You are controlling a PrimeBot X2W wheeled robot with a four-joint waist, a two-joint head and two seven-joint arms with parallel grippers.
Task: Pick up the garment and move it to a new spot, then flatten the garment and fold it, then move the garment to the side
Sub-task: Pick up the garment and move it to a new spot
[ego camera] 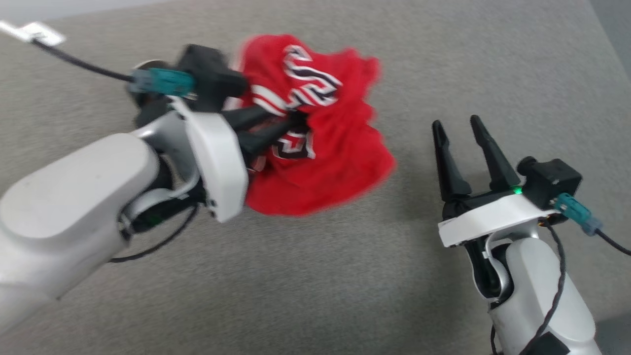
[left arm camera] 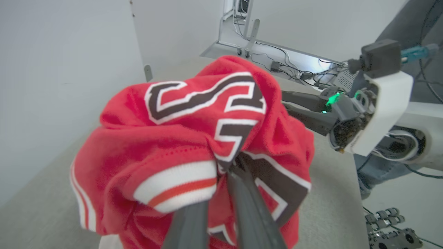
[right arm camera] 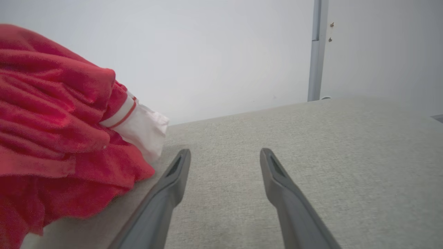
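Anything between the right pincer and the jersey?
No. In the head view, a bare stretch of grey tabletop separates the right pincer from the jersey.

Speckled grey woven-fabric surface (ego camera: pixel 315 276) in a plain, evenly lit room.
A bare off-white wall (right arm camera: pixel 225 52) rises at its far edge, with a grey vertical metal strip (right arm camera: pixel 315 52) on the right. Past another edge, tangled dark cables (left arm camera: pixel 304 74) lie beside a pale metal frame (left arm camera: pixel 254 31).
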